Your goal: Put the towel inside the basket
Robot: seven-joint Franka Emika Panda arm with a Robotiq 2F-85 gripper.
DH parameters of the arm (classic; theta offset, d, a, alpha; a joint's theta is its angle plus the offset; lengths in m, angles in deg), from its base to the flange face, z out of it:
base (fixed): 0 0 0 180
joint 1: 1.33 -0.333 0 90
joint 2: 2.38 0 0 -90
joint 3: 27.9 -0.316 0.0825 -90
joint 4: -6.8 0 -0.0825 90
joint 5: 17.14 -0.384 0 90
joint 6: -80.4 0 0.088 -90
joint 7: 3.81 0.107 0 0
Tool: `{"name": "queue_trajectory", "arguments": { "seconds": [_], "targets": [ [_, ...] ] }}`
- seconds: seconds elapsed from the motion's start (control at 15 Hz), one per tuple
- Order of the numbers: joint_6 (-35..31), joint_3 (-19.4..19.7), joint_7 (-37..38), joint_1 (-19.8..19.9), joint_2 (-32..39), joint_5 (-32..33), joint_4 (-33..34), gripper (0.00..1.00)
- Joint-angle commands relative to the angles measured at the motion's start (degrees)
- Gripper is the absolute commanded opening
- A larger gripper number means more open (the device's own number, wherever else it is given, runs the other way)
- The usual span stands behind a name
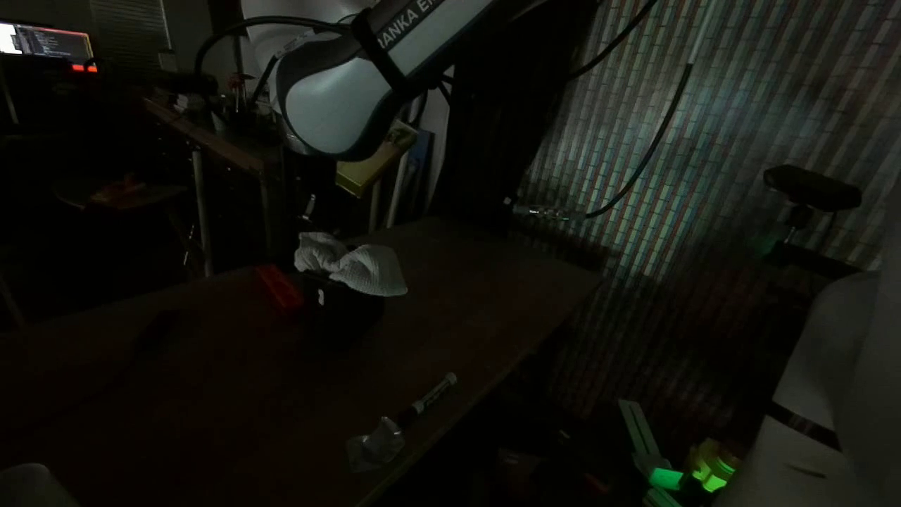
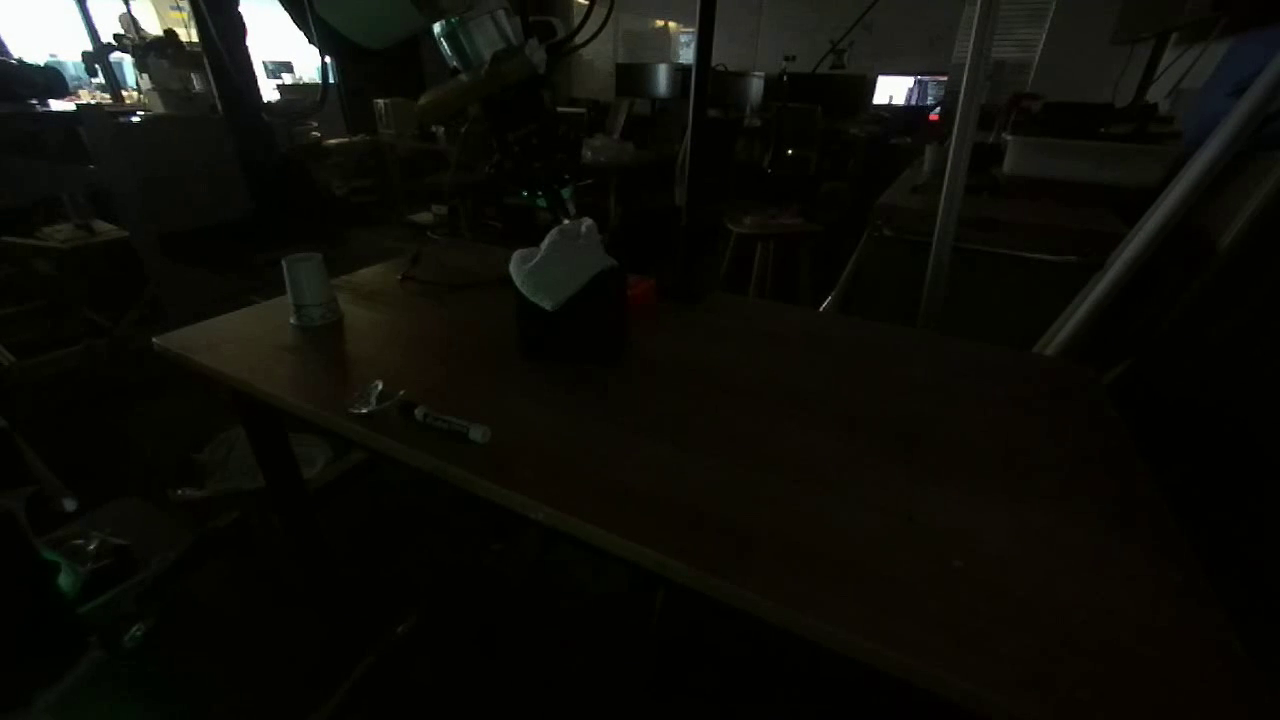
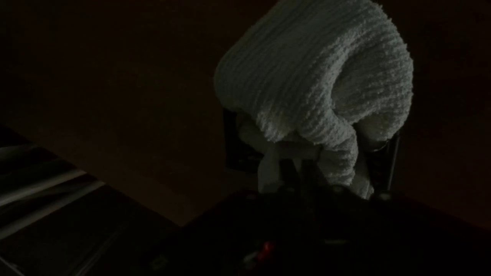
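The towel [image 1: 369,269] is white and ribbed, and lies bunched over the top of the small black basket [image 1: 345,313] on the dark table. In an exterior view the towel [image 2: 562,265] drapes over the near rim of the basket [image 2: 572,330]. In the wrist view most of the towel [image 3: 299,76] bulges above the basket, and some folds sit within the dark walls [image 3: 232,147]. My gripper [image 3: 300,165] points down at the basket with its fingers close together and a thin strip of towel between them. The scene is very dark, and the fingertips are hard to make out.
A red block [image 1: 279,287] stands beside the basket. A marker [image 1: 434,393] and a crumpled clear wrapper [image 1: 378,445] lie near the table edge. A white cup [image 2: 309,288] stands near the table's end in an exterior view.
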Motion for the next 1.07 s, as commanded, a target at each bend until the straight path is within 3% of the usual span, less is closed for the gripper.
{"name": "queue_trajectory", "arguments": {
  "seconds": [0.0, 0.2, 1.0],
  "targets": [
    [-1.8, 0.0, -7.0, 1.5, 1.5, -7.4, 1.8, 0.00],
    [-2.5, 0.1, -11.6, 2.3, 3.5, -11.6, 3.2, 0.00],
    [-2.2, -0.6, -18.2, 1.6, 14.8, -12.2, 9.4, 0.00]
  ]
}}
